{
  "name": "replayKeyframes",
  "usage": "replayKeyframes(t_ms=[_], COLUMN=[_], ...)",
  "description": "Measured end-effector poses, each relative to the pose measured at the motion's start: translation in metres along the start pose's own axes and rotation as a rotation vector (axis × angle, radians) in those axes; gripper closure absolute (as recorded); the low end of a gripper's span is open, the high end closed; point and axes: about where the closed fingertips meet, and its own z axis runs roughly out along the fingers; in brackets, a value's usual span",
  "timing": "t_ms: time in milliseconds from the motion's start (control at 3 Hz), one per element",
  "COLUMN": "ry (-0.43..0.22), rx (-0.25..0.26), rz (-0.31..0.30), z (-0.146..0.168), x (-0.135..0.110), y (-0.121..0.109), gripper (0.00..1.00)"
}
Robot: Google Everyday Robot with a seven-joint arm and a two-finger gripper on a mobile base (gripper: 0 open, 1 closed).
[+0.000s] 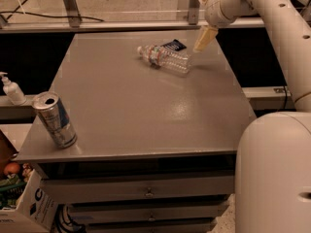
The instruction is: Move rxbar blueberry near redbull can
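The rxbar blueberry (174, 46), a flat dark navy bar with white print, lies at the far middle of the grey table (136, 106), partly behind a clear water bottle. The redbull can (54, 119), silver and blue with an open top, stands upright at the table's front left corner. My gripper (203, 38) hangs from the white arm above the far right of the table, just right of the bar and above the bottle's end. It holds nothing that I can see.
A clear plastic water bottle (164, 59) lies on its side in front of the bar. A white pump bottle (10, 89) stands on a ledge left of the table. A box (24, 203) sits on the floor at the lower left. Drawers lie under the tabletop.
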Motion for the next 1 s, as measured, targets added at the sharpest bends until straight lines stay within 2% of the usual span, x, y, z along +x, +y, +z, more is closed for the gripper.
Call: replayKeyframes(t_ms=[333,667,1000], ry=[-0.011,0.012,0.055], rx=[0.008,-0.022,-0.059], rz=[0.019,0.084,0.183], z=[0.014,0.030,0.039], x=[-0.012,-0.022,-0.026], y=[-0.001,0.008,0.018], gripper=[0.00,0.00,0.00])
